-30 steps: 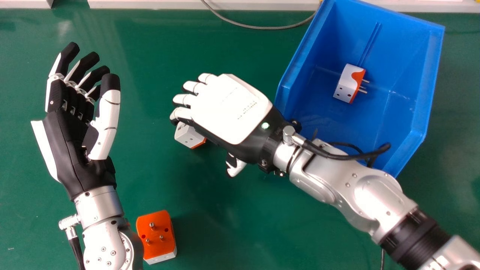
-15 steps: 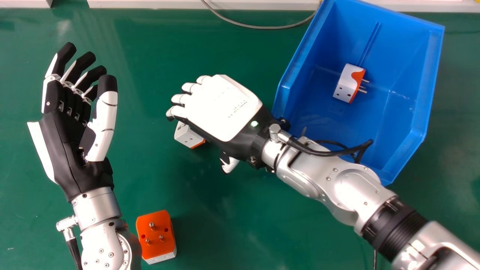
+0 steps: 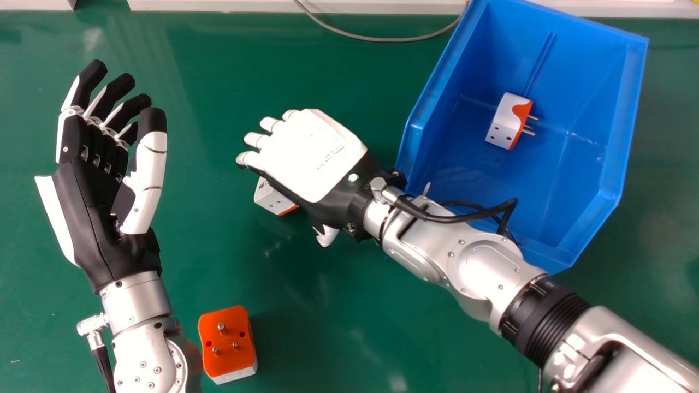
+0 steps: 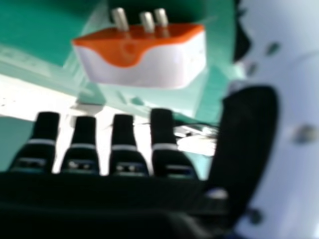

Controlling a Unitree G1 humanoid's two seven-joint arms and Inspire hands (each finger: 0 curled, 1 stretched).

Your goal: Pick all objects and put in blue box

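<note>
My right hand (image 3: 314,155) is loosely open, holding nothing; I should centre the half-covered plug adapter (image 3: 272,198) within my grasp before curling round its sides.

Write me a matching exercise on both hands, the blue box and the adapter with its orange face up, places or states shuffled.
1. Right hand
2. Left hand
3. Blue box
4. Orange-face-up adapter

A. On the table, beside the left forearm
B. Has an adapter inside
C. Partly covers an adapter in the head view
D. Empty, at the head view's left

Pairs: 1-C, 2-D, 3-B, 4-A
</note>
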